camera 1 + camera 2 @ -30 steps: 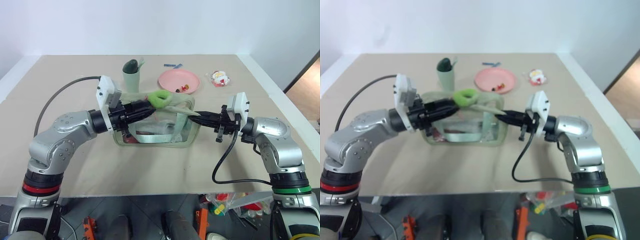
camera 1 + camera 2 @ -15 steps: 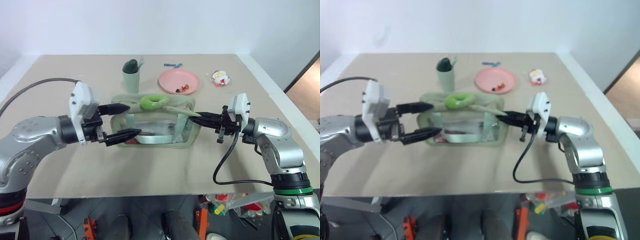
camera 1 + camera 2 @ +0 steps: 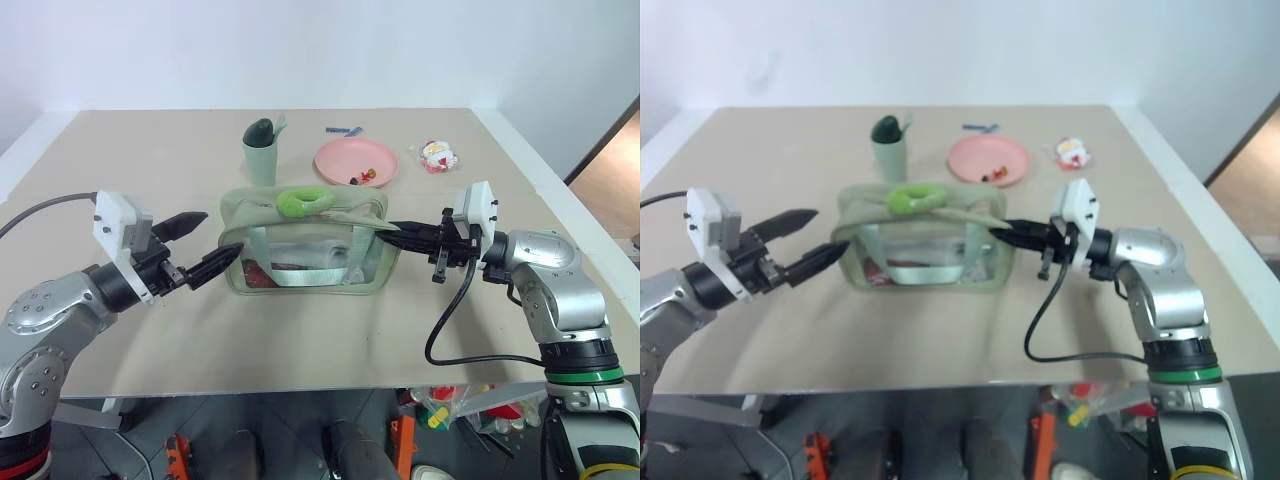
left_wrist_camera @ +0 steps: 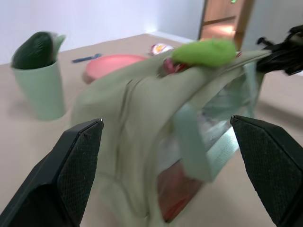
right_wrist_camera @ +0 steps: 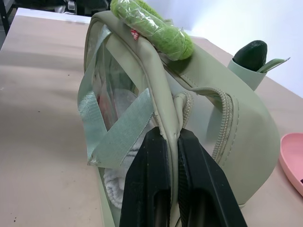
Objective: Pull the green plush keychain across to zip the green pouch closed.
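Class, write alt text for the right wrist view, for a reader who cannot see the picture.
The right gripper is shut on the end of the green pouch, pinching a fold of its pale fabric between two black fingers. The green plush keychain lies on top of the pouch, and a pale green cup stands on the table behind it.

The pouch (image 3: 305, 243) is showing pale sage green with clear side panels and a sage strap, something red and white glimpsing through the plastic, while the plush keychain (image 3: 301, 201) on top is glowing a much brighter lime green. Behind it, a pale green cup (image 3: 262, 158) is holding something dark green, and a plate (image 3: 356, 160) is showing salmon pink on the beige tabletop (image 3: 300, 330). Both pairs of fingers (image 4: 71, 175) are showing black.
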You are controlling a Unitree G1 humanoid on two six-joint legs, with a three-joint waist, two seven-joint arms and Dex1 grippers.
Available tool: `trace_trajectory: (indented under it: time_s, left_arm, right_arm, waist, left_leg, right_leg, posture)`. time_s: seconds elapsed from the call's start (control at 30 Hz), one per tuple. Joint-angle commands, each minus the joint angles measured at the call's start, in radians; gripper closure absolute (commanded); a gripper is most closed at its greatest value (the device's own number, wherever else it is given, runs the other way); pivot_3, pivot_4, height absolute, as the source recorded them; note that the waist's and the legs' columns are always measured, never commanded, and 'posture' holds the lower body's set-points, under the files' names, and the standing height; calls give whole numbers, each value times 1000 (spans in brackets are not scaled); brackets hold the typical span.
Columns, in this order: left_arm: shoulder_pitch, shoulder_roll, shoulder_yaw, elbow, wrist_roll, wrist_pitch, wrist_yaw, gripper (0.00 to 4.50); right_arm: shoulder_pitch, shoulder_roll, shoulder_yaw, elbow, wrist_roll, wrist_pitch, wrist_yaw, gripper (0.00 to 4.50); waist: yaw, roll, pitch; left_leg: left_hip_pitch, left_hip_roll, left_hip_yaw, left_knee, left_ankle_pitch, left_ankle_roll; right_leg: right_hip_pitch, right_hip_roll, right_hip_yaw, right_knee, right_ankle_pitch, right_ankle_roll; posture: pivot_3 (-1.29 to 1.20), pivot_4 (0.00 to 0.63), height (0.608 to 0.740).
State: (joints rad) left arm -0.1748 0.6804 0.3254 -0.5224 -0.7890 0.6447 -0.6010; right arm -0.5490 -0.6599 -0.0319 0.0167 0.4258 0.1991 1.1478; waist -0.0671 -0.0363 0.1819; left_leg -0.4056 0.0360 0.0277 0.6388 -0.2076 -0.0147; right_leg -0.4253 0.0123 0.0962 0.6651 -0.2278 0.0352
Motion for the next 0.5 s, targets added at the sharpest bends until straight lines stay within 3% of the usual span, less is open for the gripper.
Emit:
trace_trajectory:
  time_s: [0.03, 0.07, 0.4, 0.43, 0.47, 0.5]
  left_arm:
    - [-36, -12, -40, 17, 42, -62, -26, 564]
    - [-41, -16, -51, 25, 48, -67, -30, 749]
    - [-70, -27, -101, 93, 94, -108, -88, 4295]
    - [-71, -27, -103, 96, 98, -109, -92, 4482]
    - [-71, -27, -105, 98, 100, -110, -97, 4500]
    - [-72, -28, -106, 100, 101, -111, -100, 4500]
  right_arm:
    - [-14, -4, -5, -30, 3, 4, -5, 4500]
    - [-11, -6, -6, -33, 4, 5, -5, 4500]
    - [20, -17, -20, -50, 7, -2, -1, 4500]
    - [24, -23, -22, -58, 30, 43, 3, 4500]
    - [28, -27, -26, -65, 51, 82, 4, 3780]
    - [28, -28, -32, -74, 66, 100, 3, 3561]
  waist:
    - [0, 0, 0]
    - [0, 0, 0]
    - [-1, 0, 0]
    - [-1, 0, 0]
    - [-1, 0, 0]
    - [-1, 0, 0]
  left_leg:
    - [0, 0, 0, 0, 0, 0]
    - [0, 0, 0, 0, 0, 0]
    - [0, 0, 0, 0, 0, 0]
    - [0, 0, 0, 0, 0, 0]
    - [0, 0, 0, 0, 0, 0]
    - [0, 0, 0, 0, 0, 0]
  right_leg:
    - [0, 0, 0, 0, 0, 0]
    - [0, 0, 0, 0, 0, 0]
    - [0, 0, 0, 0, 0, 0]
    - [0, 0, 0, 0, 0, 0]
    - [0, 0, 0, 0, 0, 0]
    - [0, 0, 0, 0, 0, 0]
  posture:
    - [0, 150, 740]
    - [0, 150, 740]
    - [0, 150, 740]
    - [0, 150, 740]
    - [0, 150, 740]
    - [0, 150, 740]
